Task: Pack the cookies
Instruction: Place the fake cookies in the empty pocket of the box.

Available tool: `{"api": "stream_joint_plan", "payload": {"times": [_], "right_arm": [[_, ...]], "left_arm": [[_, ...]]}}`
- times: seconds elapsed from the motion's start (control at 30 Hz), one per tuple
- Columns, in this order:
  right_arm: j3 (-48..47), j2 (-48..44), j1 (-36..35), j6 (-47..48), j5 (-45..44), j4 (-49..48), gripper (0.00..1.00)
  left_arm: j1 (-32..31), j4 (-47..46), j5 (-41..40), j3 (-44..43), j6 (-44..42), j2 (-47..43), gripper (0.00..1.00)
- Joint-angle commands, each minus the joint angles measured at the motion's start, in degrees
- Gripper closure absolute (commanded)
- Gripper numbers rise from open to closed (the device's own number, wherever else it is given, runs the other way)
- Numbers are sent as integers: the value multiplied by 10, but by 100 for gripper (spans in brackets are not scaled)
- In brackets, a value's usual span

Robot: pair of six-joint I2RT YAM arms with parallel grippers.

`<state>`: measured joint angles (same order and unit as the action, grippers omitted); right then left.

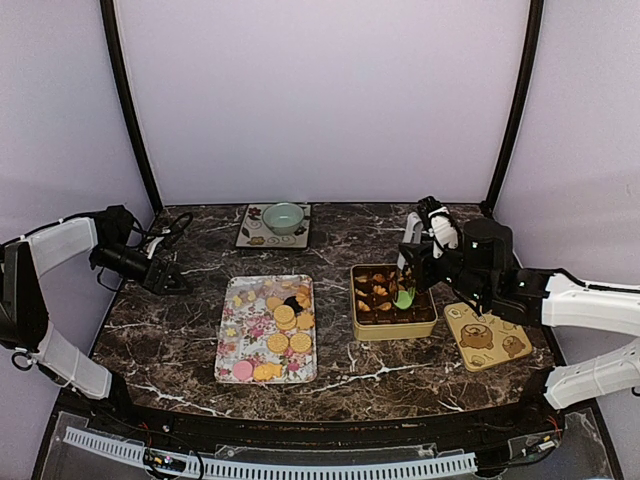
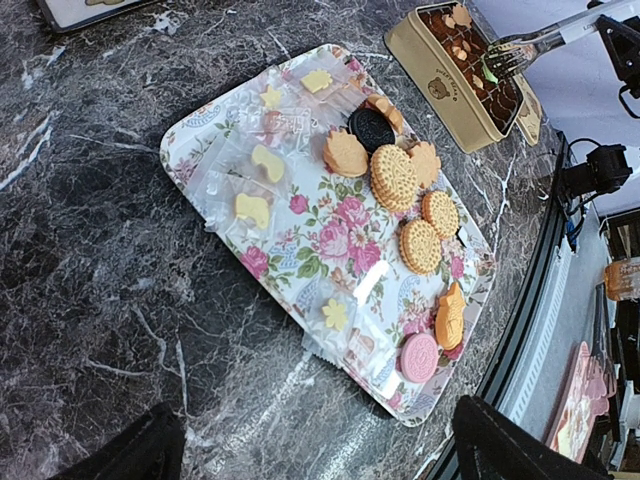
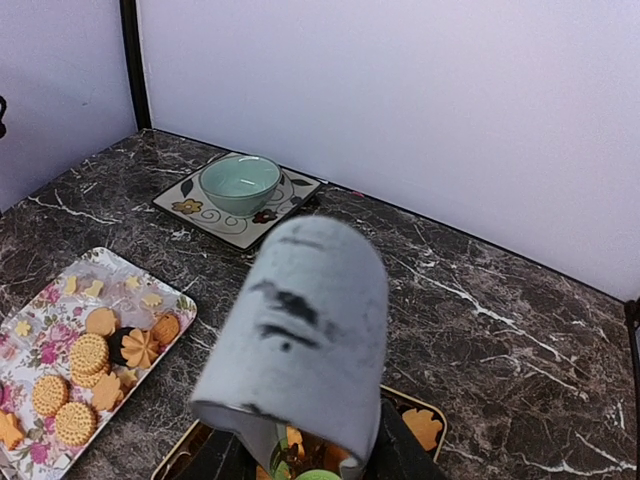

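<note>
Right end effector [image 1: 406, 290] is over the gold tin [image 1: 392, 331], jaws narrow, holding tongs with a green cookie [image 1: 404, 299] at their tips. It looks pinched on edge, but the right wrist view is mostly blocked by the tongs' grey handle [image 3: 300, 330]. Left end effector [image 1: 178, 284] is spread wide and empty, hovering over the left edge of the dark marble table [image 1: 180, 345], well apart from everything. The tin already has several golden-orange cookies [image 1: 375, 292] in brown compartments. Most of the remaining cookies [image 2: 394, 176] are on the floral tray [image 1: 228, 370] left of the tin: round golden ones and flower shapes on the right half, one dark cookie [image 2: 371, 128] near the far end, a pink one [image 2: 419, 357] at the near corner, and small yellow pieces [image 2: 252, 210] in clear wrappers on the left half. The bear-print lid [image 1: 487, 338] lies flat just right of the tin. A pale green bowl [image 1: 283, 217] sits on a square patterned tile [image 1: 256, 238] at the back.
</note>
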<state>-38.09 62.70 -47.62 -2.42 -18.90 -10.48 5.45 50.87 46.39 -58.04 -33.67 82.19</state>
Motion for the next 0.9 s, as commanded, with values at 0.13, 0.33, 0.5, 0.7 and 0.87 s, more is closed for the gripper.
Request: {"api": "stream_joint_plan", "payload": {"times": [0.13,0.33,0.5,0.7,0.87], "right_arm": [[-25,-22,4,-18,25,-13,66],[-21,-33,4,-17,17,1,67],[-15,-18,21,-2,10,-4,66],[-10,4,40,13,15,-18,64],[0,4,46,-1,44,-26,64]], "left_arm": [[-1,8,3,-12,-3,-3,4],[-2,6,7,-13,-1,-2,4],[-2,7,6,-12,-1,-4,4],[-2,8,3,-11,-2,-7,4],[-1,9,2,-10,-2,-7,4]]}}
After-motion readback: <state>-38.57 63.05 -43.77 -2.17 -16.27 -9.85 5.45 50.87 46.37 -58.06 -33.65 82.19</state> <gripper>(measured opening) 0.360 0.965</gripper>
